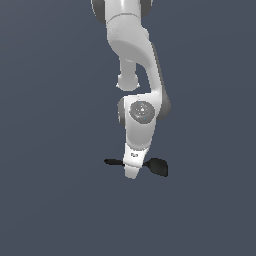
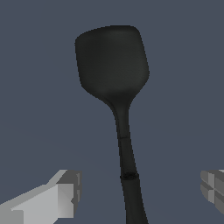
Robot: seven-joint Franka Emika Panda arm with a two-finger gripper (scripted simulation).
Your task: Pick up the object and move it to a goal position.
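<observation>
Lying between open pincer fingers: spatula

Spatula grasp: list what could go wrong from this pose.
1. The open gripper straddles only the thin handle of the spatula; closing there may let it slip or roll.
2. The broad head sits far from the grip line, so the spatula may tilt once lifted.
3. In the exterior view the arm hides the handle's middle, so contact cannot be checked there.
</observation>
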